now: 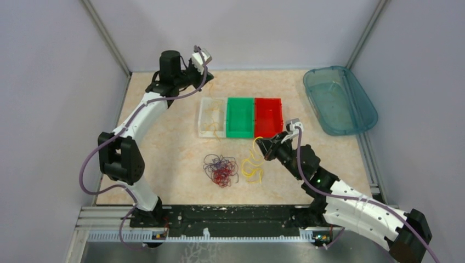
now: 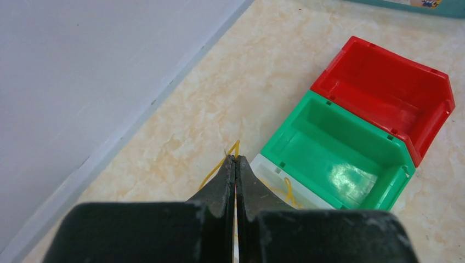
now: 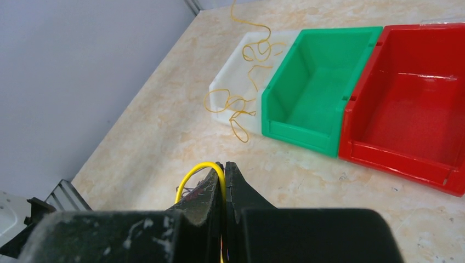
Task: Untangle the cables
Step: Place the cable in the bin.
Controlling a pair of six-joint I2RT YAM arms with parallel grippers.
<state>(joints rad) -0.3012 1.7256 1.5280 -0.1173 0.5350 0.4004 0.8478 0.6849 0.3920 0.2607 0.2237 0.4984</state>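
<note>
L gripper (image 2: pixel 236 162) was clamped on thin yellow wire (image 2: pixel 234 148) above white bin (image 3: pixel 226 90). R gripper (image 3: pixel 224 167) pinched yellow loop (image 3: pixel 198 165). Noted red/dark tangle (image 1: pixel 220 170) on table (image 1: pixel 164 181). Rec.: draw apart slowly, avoid snagging.

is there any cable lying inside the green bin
No, the green bin shows only its bare floor, while thin yellow wires drape over the white bin beside it.
</note>
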